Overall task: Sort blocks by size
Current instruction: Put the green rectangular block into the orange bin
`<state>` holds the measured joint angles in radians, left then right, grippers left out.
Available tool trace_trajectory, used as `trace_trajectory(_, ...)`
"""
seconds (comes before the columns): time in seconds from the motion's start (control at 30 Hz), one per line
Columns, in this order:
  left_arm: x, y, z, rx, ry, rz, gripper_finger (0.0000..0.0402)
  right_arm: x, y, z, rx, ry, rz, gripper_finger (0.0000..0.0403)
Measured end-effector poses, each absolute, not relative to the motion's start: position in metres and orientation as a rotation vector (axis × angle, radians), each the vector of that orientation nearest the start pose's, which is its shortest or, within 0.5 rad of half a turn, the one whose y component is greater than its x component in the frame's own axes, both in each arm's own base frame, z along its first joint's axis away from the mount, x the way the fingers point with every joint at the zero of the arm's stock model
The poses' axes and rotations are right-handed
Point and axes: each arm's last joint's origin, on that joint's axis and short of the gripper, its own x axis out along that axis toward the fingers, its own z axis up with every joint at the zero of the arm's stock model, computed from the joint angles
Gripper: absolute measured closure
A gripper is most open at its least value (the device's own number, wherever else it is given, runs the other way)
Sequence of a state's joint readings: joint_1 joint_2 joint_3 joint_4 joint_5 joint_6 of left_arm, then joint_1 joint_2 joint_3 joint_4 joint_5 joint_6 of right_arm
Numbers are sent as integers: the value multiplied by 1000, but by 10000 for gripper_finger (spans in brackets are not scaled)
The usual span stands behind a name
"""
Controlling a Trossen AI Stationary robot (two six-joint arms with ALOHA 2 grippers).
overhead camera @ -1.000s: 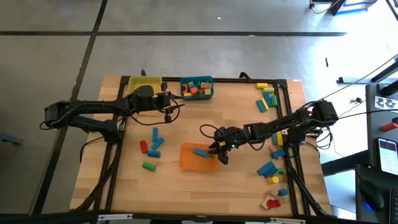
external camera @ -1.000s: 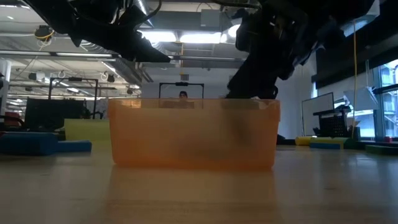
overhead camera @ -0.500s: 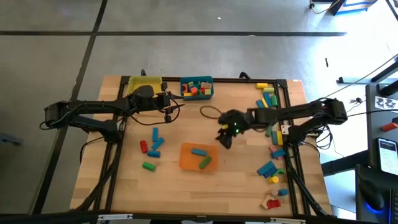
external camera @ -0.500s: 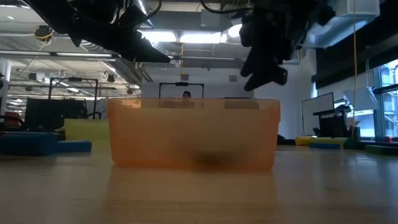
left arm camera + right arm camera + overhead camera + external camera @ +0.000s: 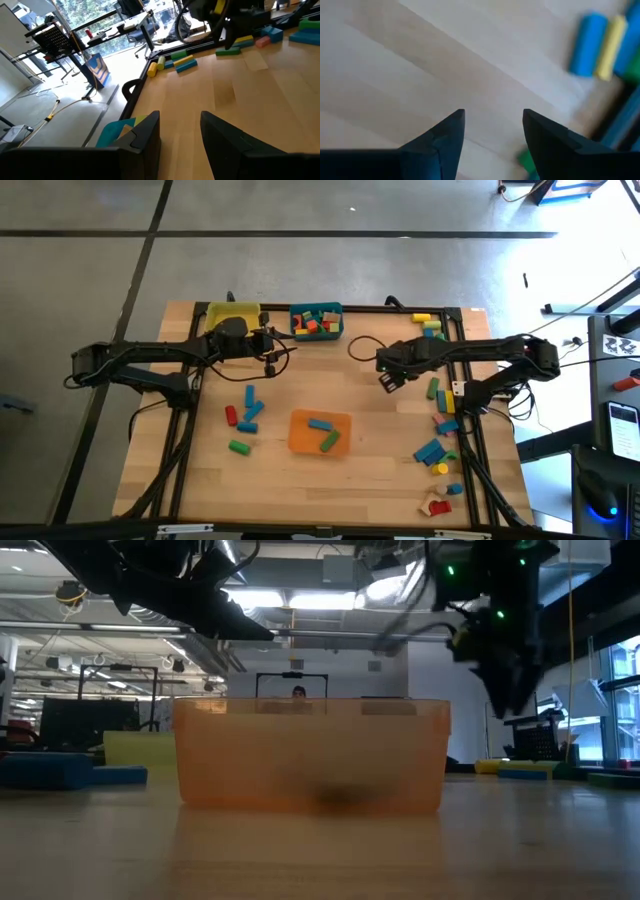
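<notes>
Right gripper [image 5: 388,380], fingers apart and empty, above bare table [image 5: 380,470]; left gripper [image 5: 272,347] likewise parted. No legible writing.

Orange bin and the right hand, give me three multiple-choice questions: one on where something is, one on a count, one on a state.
1. Where is the right hand?
A. Inside the orange bin
B. Over bare table, between the orange bin and the blocks along the table's right side
C. Over the yellow bin

2. How many blocks lie in the orange bin?
A. None
B. Two
C. Five

3. How are the right hand's fingers?
A. Open, holding nothing
B. Shut on a blue block
C. Shut on a green block

Answers: 1 B, the high view shows it over bare wood. 2 B, a blue block and a green block. 3 A, the right wrist view shows bare table between the fingers.
</notes>
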<state>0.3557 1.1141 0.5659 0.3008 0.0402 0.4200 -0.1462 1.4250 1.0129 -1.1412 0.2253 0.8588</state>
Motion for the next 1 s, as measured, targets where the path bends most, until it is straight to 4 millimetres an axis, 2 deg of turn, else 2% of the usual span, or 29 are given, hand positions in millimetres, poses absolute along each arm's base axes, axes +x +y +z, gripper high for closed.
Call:
trace_trajectory(0.13,223,82,240,365,306,258,274,214,-44,209,638,1413,-1008,201)
trace_trajectory(0.43,223,82,240,365,305,258,274,186,-44,174,773,1582,-1050,209)
trace_trajectory(0.53,223,82,240,365,303,259,274,180,-42,167,778,1623,-1055,237)
trace_trajectory(0.87,223,82,240,365,303,258,274,167,-39,153,774,1678,-1068,388)
trace_trajectory(1.0,223,82,240,365,303,258,274,166,-39,146,777,1657,-1057,393)
